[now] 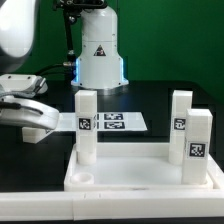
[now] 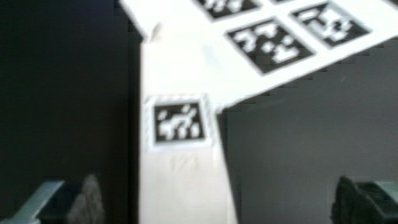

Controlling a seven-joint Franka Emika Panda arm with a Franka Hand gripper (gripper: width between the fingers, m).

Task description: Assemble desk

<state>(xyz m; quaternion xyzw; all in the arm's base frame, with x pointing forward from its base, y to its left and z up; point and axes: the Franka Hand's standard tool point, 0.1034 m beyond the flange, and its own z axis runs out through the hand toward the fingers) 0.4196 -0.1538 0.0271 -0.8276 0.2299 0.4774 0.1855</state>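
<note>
Black bench point(image 1: 40, 160) across the whole scene, green wall behind

On the bench, nearest the exterior camera, white rimmed panel point(image 1: 130, 178) lying flat, with a round hole point(image 1: 82, 180) showing at its corner on the exterior view's left

Behind the panel, flat on the bench, marker board point(image 1: 112, 122) with its black-and-white tags; seen again in the wrist view point(image 2: 267, 40), partly covered

Standing upright on the panel, three square legs: one point(image 1: 86, 125) at the exterior view's left, two on the exterior view's right, the farther point(image 1: 180, 115) and the nearer point(image 1: 199, 140), close together, each showing a tag

Fourth leg point(image 2: 178, 140) seen from the wrist camera: long, white, one tag on its face, lying across an edge of the marker board and running down between the fingers

Pincer point(image 2: 214, 205) released, spread wide: dark fingers point(image 2: 68, 202) at either side of the fourth leg, with a clear gap on both sides, touching nothing

In the exterior view, pincer at the far left, low over the bench, well apart from the panel
</note>
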